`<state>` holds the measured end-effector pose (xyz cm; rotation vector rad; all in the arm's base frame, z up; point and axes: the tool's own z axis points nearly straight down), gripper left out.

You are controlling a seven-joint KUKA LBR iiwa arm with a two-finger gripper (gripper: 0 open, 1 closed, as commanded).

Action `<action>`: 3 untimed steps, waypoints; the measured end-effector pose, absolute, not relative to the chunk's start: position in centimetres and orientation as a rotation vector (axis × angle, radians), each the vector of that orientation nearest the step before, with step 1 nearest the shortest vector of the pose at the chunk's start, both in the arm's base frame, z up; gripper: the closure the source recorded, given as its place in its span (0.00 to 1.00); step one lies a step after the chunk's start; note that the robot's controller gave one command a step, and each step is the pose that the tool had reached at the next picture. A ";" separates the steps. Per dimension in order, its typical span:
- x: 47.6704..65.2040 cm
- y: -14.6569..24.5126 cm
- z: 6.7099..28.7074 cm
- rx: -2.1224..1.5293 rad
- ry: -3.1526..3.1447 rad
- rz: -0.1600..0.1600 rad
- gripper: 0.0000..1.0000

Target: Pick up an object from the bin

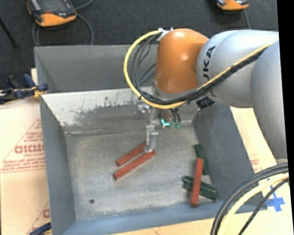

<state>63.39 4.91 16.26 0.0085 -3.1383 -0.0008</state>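
My gripper [151, 142] hangs under the orange wrist cover, reaching down to the bin floor near the middle. Its tip stands at the right end of two red-brown bars that lie side by side, slanting up to the right. The upper bar [132, 155] is the shorter one, and the lower bar [134, 166] runs a little longer. The gripper's tip seems to touch the upper bar's right end. Whether anything is held between the jaws is hidden.
Near the bin's right front corner, a red bar [196, 182] lies almost upright across two dark green bars [206, 190]. Another green piece [200, 155] sits just above them. The arm and its cables cover the bin's back right.
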 end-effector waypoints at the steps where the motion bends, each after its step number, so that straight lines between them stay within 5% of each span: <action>1: 58.8 4.3 6.6 0.100 -3.135 0.002 0.00; 2: 59.2 4.4 7.1 0.096 -3.145 0.000 1.00; 3: 59.3 5.1 20.2 0.212 -3.146 0.002 1.00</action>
